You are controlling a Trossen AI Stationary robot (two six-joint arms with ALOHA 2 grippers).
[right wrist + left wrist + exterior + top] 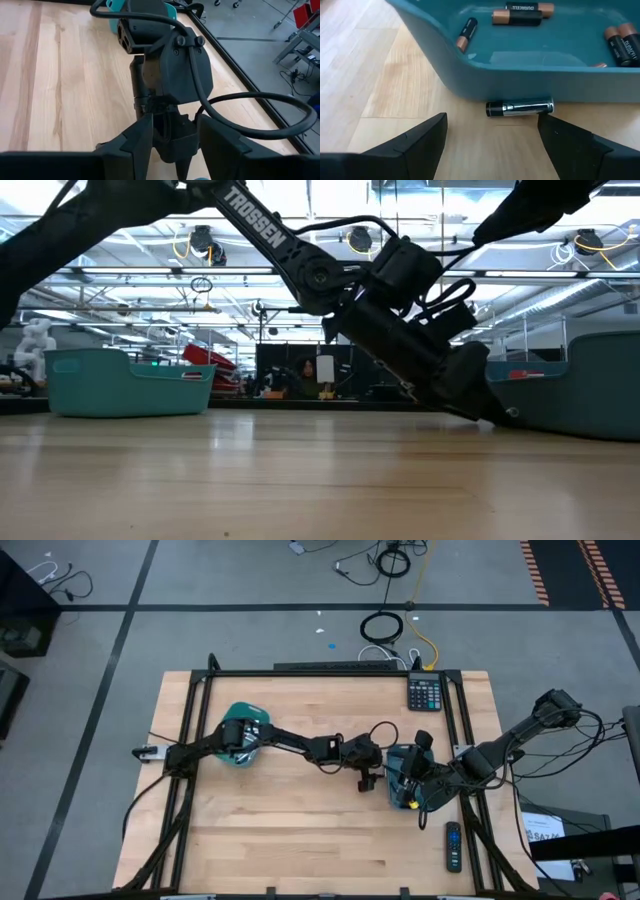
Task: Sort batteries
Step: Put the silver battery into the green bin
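The remote lies at the table's near right edge, its buttons too small to read. Just beyond it the right gripper sits over the right tray, fingers spread and holding nothing; the arm covers most of that tray from above, so only a sliver of teal wall shows there. The left gripper is down at the table just left of this tray, released, its two dark fingers set wide apart on either side of a silver battery. That cell lies on the wood on its side, right against the tray's outer wall, one end close to a fingertip; whether they touch cannot be made out. Inside the tray, several copper-and-black batteries lie loose on the floor, some cut off by the frame edge. In the low view the left arm's wrist blocks the battery entirely. Farther left, the second tray is half hidden under the left arm, its contents unseen. A calculator rests at the far right corner.
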